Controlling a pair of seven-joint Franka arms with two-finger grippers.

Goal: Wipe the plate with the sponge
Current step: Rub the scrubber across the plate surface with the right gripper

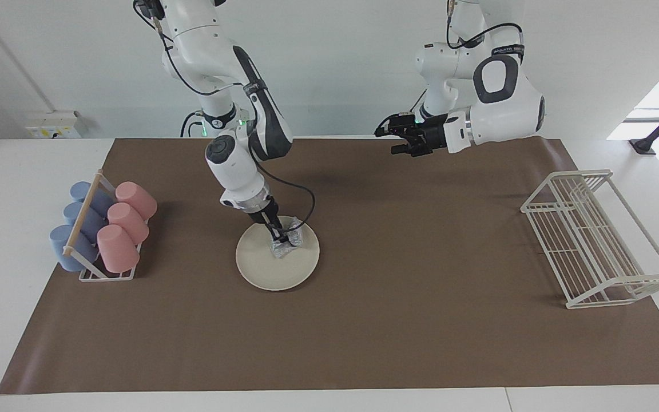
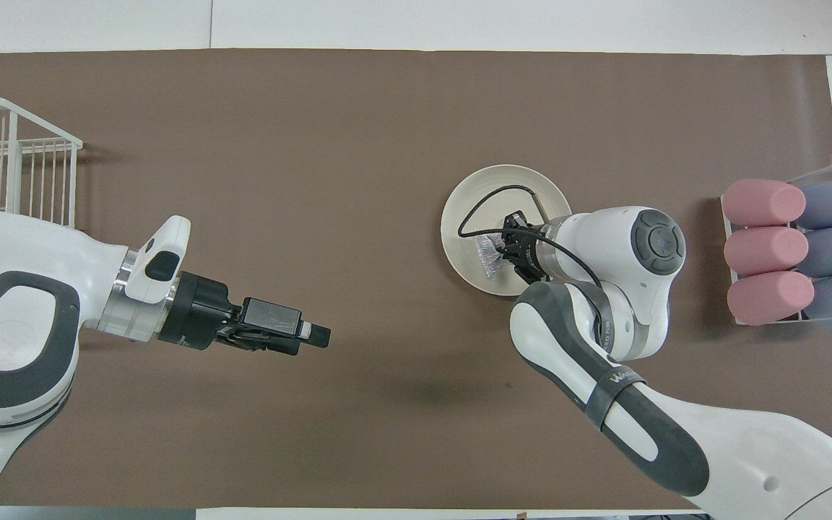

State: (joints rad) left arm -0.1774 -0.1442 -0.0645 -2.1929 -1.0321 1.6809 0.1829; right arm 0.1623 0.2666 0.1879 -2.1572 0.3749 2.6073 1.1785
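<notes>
Jaws of the right gripper (image 1: pixel 281 239) are clamped on the sponge (image 1: pixel 285 246), and they press it down onto the plate (image 1: pixel 266 269); the other gripper's jaws are fully open.

Taking the plate as the landmark: the table (image 1: pixel 364 320), under its brown mat, carries everything. The right arm comes down steeply over the plate from the robots' end, its wrist tilted so the sponge meets the flat of the plate rather than the rim. That lean looks chosen to keep pressure on the pad while it is dragged across. The left arm waits, its gripper (image 1: pixel 401 140) held up in the air over bare mat, well apart from the plate toward the left arm's end, out of the wiping arm's way.

A wire rack (image 1: pixel 592 240) stands well apart from the plate at the left arm's end of the table, probably for a cleaned plate. A cup holder (image 1: pixel 103 232) with pink and blue cups lies near the plate toward the right arm's end.

The plate lies flat on the mat. The sponge rests on the part of the plate nearer to the robots, touching it; much of the plate's surface lies bare, so I judge the wiping to be in progress.
</notes>
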